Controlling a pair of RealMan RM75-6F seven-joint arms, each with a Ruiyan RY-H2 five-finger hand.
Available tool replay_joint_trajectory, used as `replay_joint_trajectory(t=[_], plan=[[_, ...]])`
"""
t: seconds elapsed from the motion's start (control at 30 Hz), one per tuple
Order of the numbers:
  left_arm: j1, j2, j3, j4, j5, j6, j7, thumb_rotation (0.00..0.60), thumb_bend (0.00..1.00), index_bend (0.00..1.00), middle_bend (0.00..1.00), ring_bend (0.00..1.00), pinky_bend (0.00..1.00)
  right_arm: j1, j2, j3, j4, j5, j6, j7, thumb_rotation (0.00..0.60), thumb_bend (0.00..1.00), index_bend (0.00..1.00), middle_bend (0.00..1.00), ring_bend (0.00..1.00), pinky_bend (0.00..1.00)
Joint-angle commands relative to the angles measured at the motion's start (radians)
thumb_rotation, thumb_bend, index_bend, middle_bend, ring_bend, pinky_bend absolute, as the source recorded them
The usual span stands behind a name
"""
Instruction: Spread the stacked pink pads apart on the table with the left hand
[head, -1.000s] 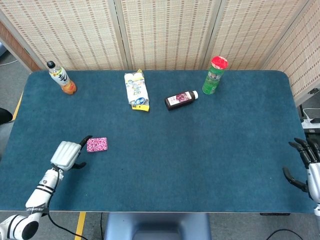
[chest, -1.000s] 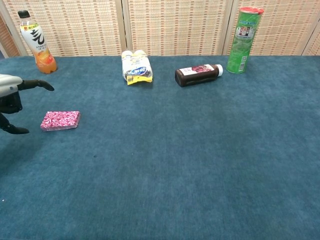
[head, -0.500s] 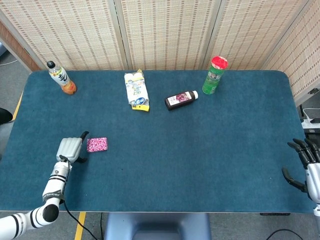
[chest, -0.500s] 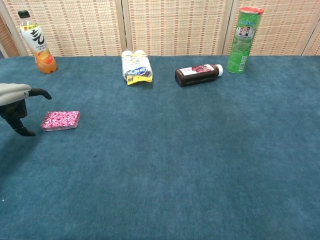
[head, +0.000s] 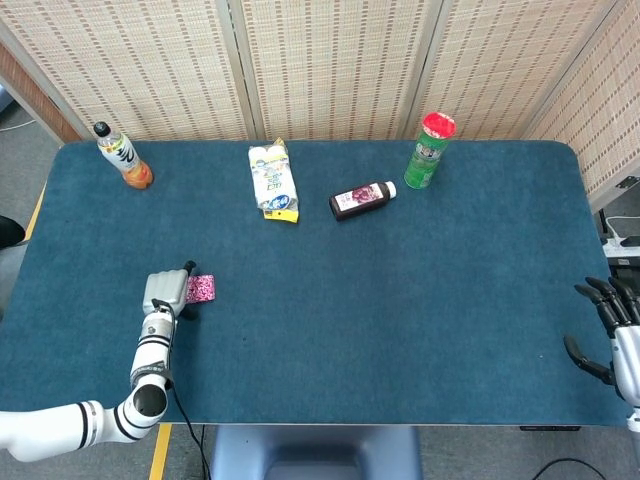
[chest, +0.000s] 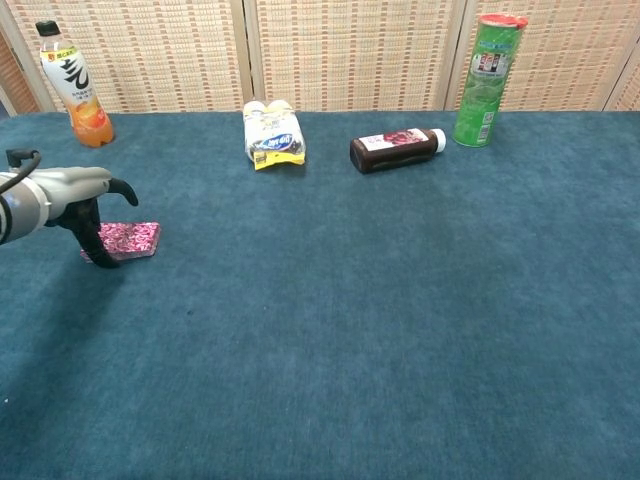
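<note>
We see three closed containers along the far edge of the desk (head: 400, 300): an orange drink bottle (head: 122, 155) standing upright at the upper left of the frame, a green canister (head: 430, 150) with a red lid standing upright at the upper right of centre, and a dark bottle (head: 361, 199) with a white cap lying on its side just left of the canister. The orange bottle shows orange liquid in its lower part; the contents of the other two cannot be determined. A white and yellow packet (head: 273, 180) lies flat between the orange bottle and the dark bottle. The stacked pink pads (chest: 128, 240) lie at the left of the frame, near the front left part of the desk, well apart from the row of containers. We see the left hand (head: 165, 292) directly over the left portion of the pads: in the chest view one dark finger reaches down in front of the stack to the desk surface and another curves above it, so the hand brackets the stack. Whether the fingers actually press the pads cannot be determined. The pads lie flat and appear as a single stack. The right hand (head: 612, 325) sits at the lower right edge of the head view, with fingers spread over the desk edge and holding nothing. Nothing lies between the left hand and the pads.
</note>
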Motion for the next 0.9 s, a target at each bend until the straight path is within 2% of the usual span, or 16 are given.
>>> replay_joint_trajectory(t=[0.03, 0.47, 0.9], plan=[[-0.011, -0.012, 0.000, 0.015, -0.010, 0.002, 0.000, 0.600, 0.20, 0.17, 1.00, 1.00, 1.00, -0.001, 0.001, 0.001, 0.000, 0.000, 0.003, 0.003, 0.600, 0.27, 0.19, 0.13, 0.07, 0.28], [-0.045, -0.066, 0.013, 0.104, -0.057, 0.038, 0.020, 0.600, 0.21, 0.20, 1.00, 1.00, 1.00, -0.003, 0.004, 0.002, 0.001, 0.000, 0.007, 0.013, 0.600, 0.27, 0.19, 0.13, 0.07, 0.28], [-0.042, -0.089, 0.006, 0.129, -0.065, 0.052, 0.011, 0.600, 0.21, 0.24, 1.00, 1.00, 1.00, -0.002, 0.004, 0.002, 0.000, 0.000, 0.005, 0.011, 0.600, 0.27, 0.19, 0.13, 0.07, 0.28]])
